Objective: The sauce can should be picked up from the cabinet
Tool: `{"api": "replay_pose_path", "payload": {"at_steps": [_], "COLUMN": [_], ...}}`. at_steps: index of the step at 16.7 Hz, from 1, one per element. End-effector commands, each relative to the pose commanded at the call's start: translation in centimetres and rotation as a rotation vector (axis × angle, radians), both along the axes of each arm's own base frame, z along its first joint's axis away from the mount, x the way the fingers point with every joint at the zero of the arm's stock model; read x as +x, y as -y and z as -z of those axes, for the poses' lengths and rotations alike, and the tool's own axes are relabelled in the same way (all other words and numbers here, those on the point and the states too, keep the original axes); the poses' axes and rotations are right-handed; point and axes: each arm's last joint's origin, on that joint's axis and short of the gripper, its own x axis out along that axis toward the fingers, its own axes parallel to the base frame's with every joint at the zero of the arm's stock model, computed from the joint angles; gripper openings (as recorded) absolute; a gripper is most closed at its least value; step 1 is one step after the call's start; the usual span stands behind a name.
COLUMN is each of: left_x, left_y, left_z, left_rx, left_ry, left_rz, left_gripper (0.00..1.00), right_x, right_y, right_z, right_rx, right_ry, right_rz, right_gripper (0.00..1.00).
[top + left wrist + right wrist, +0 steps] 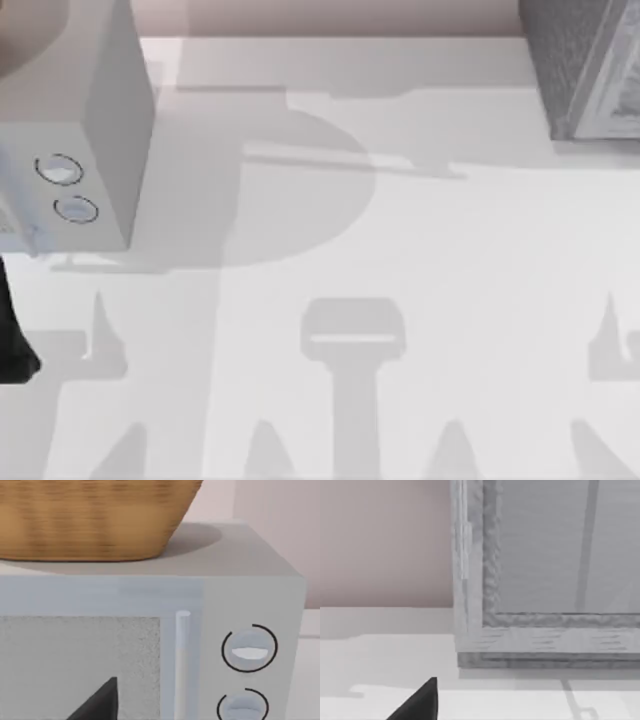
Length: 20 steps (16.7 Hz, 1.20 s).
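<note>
Cabinet (585, 65) at two o'clock on the table, front panel shut (sauce can presumably inside). Both arms parked; my fingers' state: cannot tell. Approach right gripper squarely at the panel first.

Cabinet parked in the far right corner

The cabinet (575, 65) is a dark grey speckled box with a lighter framed front panel (560, 550), standing upright on the table.

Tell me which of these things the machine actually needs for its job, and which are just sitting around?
For the job:
- the cabinet, the dark speckled unit at the table's far right, its front panel closed

Just sitting around:
- the pale box with two dials at the far left
- the wicker basket on top of that box
- the table
</note>
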Motion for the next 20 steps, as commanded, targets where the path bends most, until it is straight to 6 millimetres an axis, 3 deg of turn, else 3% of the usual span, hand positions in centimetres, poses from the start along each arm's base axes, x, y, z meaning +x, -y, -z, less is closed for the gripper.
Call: {"api": "replay_pose_path", "payload": {"at_steps": [4, 7, 13, 17, 20], "left_x": [0.0, 0.0, 0.0, 0.0, 0.0], "left_y": [0.0, 0.0, 0.0, 0.0, 0.0], "left_z": [0.0, 0.0, 0.0, 0.0, 0.0], "left_rx": [0.0, 0.0, 0.0, 0.0, 0.0], "left_ry": [0.0, 0.0, 0.0, 0.0, 0.0], "left_rz": [0.0, 0.0, 0.0, 0.0, 0.0], "left_gripper": [1.0, 1.0, 1.0, 1.0, 1.0], "right_x": [0.0, 0.1, 2.5, 6.2, 9.4], "right_y": [0.0, -0.2, -0.8, -1.8, -2.7], "right_z": [-0.8, -4.0, -15.8, -24.2, -29.2], "right_rx": [0.0, 0.001, -0.001, -0.001, -0.001], "right_ry": [-0.003, -0.016, -0.033, -0.031, -0.02], "right_rz": [-0.001, 0.0, 0.008, 0.012, 0.011], "right_gripper": [1.0, 1.0, 1.0, 1.0, 1.0]}}
